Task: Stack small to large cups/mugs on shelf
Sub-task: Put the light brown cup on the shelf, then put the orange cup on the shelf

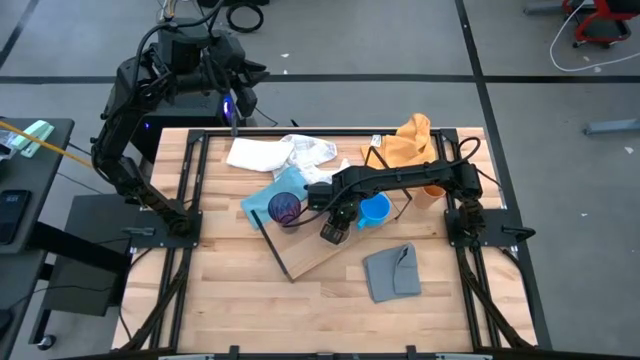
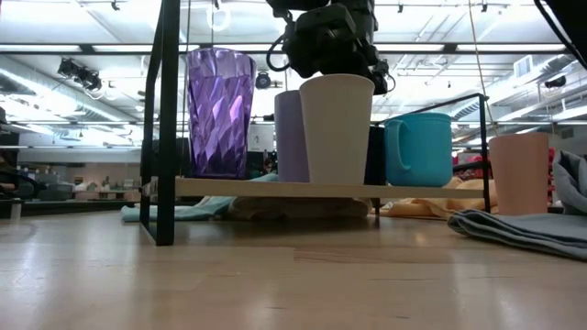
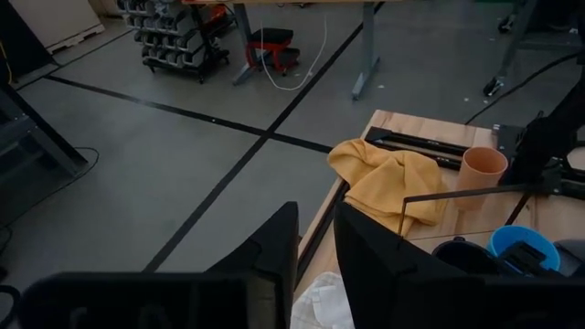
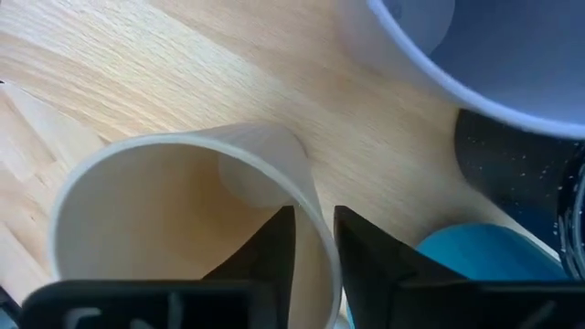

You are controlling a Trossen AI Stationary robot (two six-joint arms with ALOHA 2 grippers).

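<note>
The shelf (image 2: 275, 189) is a light-wood board on black rods in the middle of the table. On it stand a purple tumbler (image 2: 220, 110), a lavender cup (image 2: 289, 137), a beige cup (image 2: 336, 128), a black mug (image 4: 512, 155) and a blue mug (image 2: 420, 147). An orange cup (image 2: 518, 174) stands on the tabletop to the right. My right gripper (image 4: 313, 247) points down over the beige cup with its fingers slightly apart, astride the rim. My left gripper (image 3: 315, 247) hangs high past the table's far left corner, narrowly open and holding nothing. My right gripper comes at the beige cup from above, one finger (image 4: 270, 251) inside it and one outside, with the rim (image 4: 311, 196) in the gap. Whether either finger touches the wall I cannot tell. The cup stands upright with its base on the shelf.
A grey cloth (image 1: 392, 272) lies near the right front of the shelf. An orange cloth (image 1: 408, 140) and a white cloth (image 1: 280, 155) lie along the far edge. A light-blue cloth (image 1: 262, 200) lies by the shelf's left end. Bare tabletop spreads toward the near edge.
</note>
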